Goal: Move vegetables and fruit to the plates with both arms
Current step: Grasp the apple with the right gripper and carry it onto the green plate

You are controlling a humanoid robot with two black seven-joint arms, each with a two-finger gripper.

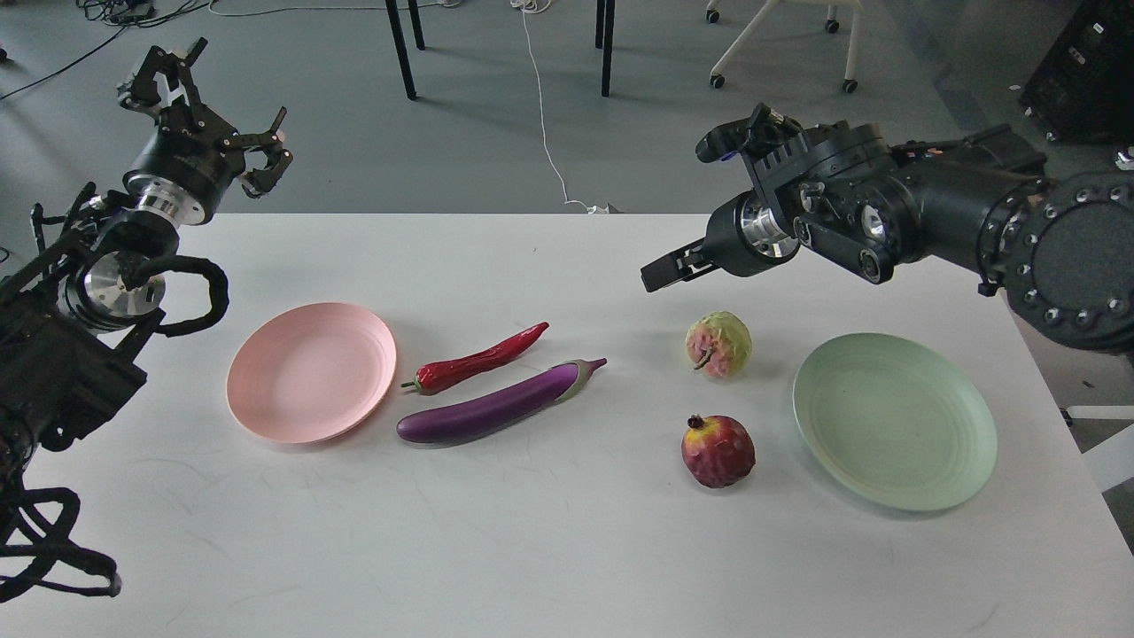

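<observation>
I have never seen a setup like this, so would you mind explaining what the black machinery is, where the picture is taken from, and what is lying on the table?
This single picture is taken from the robot's own head, looking forward and down at a white table. The black machinery at either side is its two arms. Each ends in a two-fingered pincer: the left pincer is raised with fingers spread open, while the right pincer points down toward the table, too dark to tell open or shut. Neither holds anything. On the table lie a pink plate, a red chili, a purple eggplant, a bumpy yellow-green fruit, a dark red pomegranate and a green plate. Both plates are empty.
</observation>
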